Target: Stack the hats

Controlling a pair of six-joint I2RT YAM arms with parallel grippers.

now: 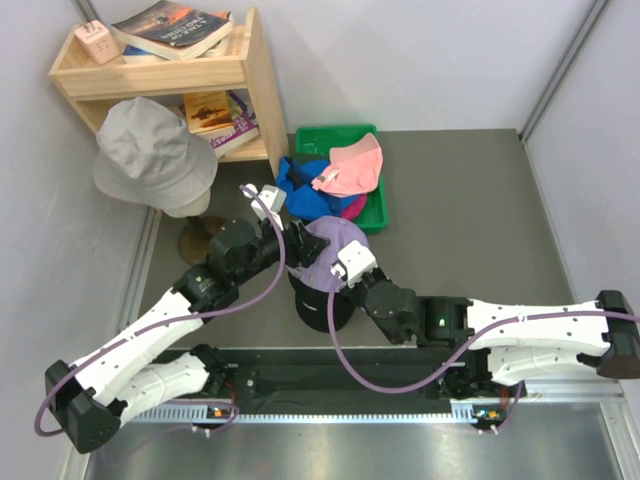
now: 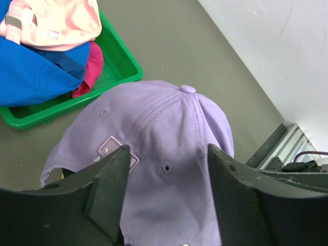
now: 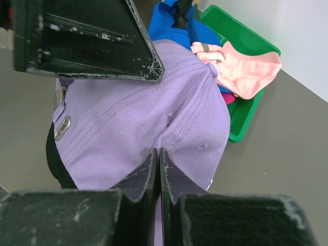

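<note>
Two caps are stacked in the air above the table: lavender cap on top of the black cap, and much of the black cap shows under it. The lavender crown faces up, top button visible in the left wrist view.

Left gripper comes in from the left with its jaws spread wide, both fingers over the lavender crown. Can't tell whether the fingers touch the fabric.

Right gripper comes in from the right with its jaws closed together, tips down on the lavender cap's near side. Can't tell if any fabric is pinched.

Three more caps are piled in the green tray just behind the stack: blue cap at the left, spilling over the tray's edge, pink cap on top to the right, and magenta cap peeking out beneath them.

Grey table under it all. Wooden shelf with books stands in the far left corner. Grey bucket hat sits on a stand, left of the stack.
</note>
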